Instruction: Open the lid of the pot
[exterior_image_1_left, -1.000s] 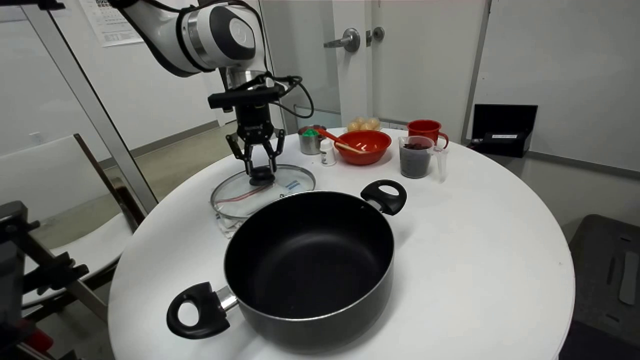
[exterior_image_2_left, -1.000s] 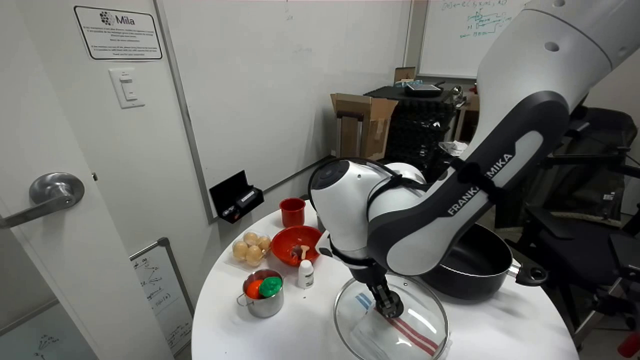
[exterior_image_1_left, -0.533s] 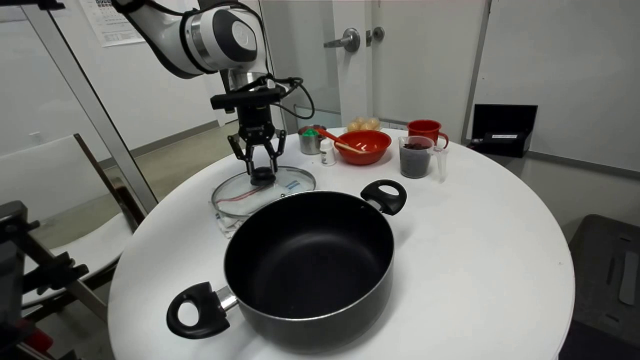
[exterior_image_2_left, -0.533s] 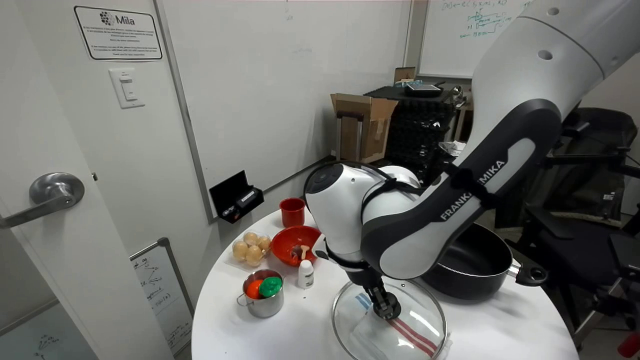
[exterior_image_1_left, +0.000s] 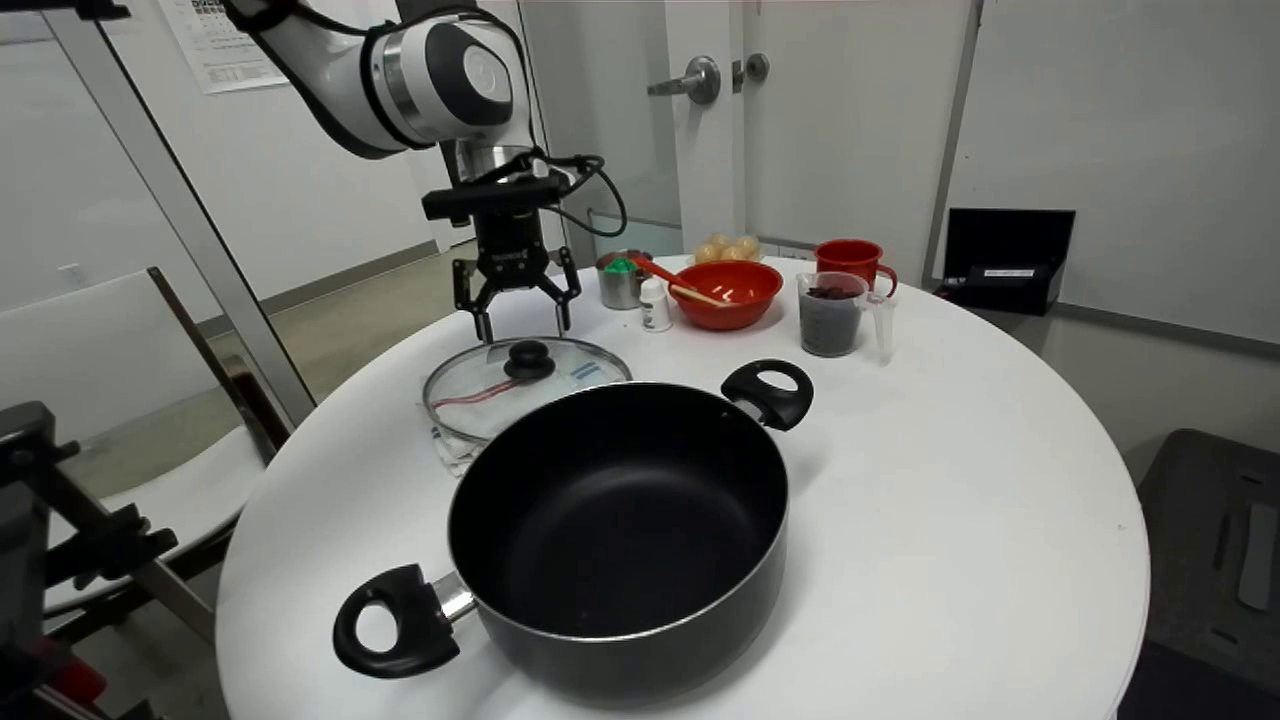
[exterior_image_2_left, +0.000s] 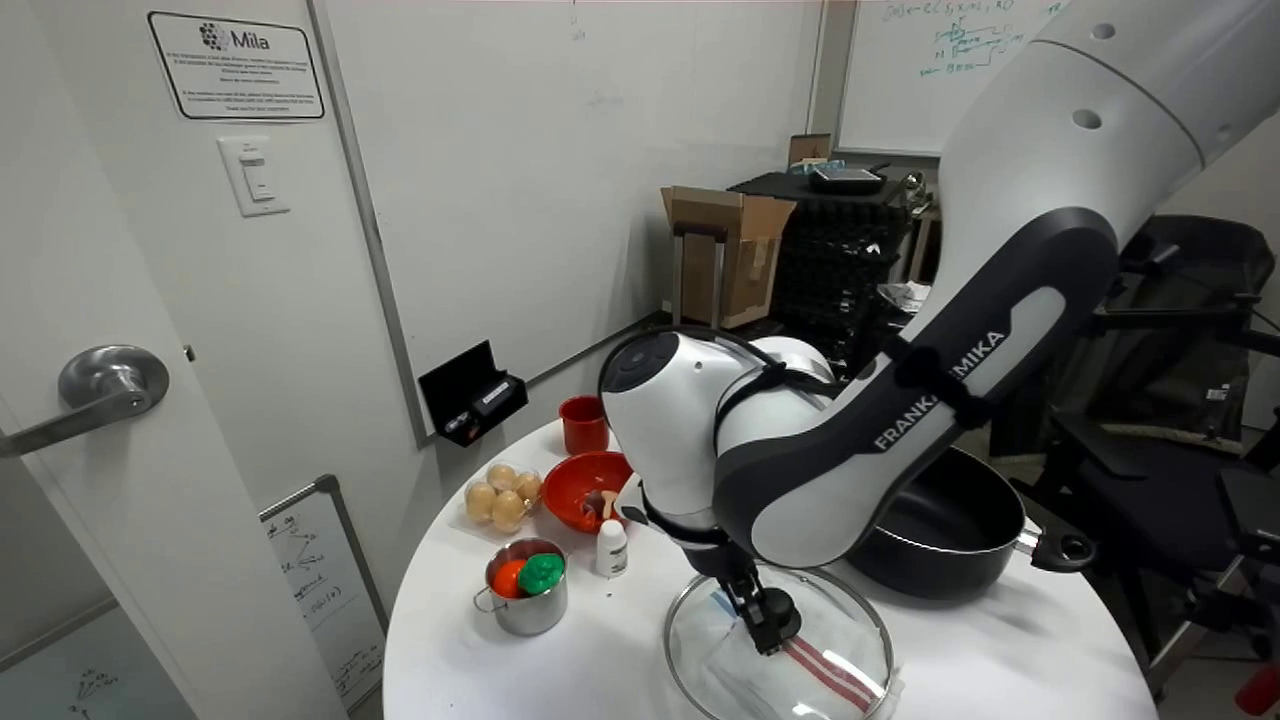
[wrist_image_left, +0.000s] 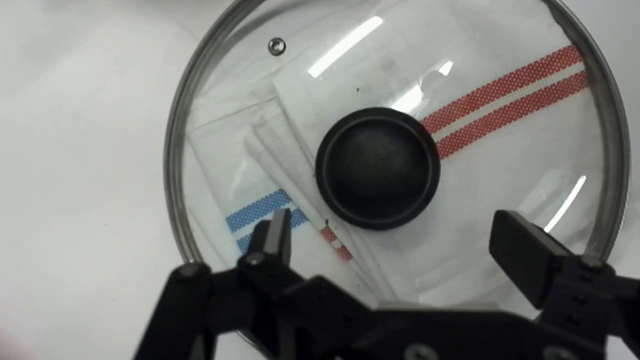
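Spread pincer (exterior_image_1_left: 524, 330) near knob (wrist_image_left: 378, 169), pinching nothing; lid (exterior_image_1_left: 527, 390) already off, flat over cloth (exterior_image_1_left: 458, 455) on counter (exterior_image_1_left: 930, 500), just beside uncovered pot (exterior_image_1_left: 625, 520); probably at letting-go step, opening seemingly done; next, lift straight up, clear knob, back away

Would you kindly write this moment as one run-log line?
gripper: open, knob not held | lid: off the pot, over a cloth | pot: uncovered, on the table | task: appears done
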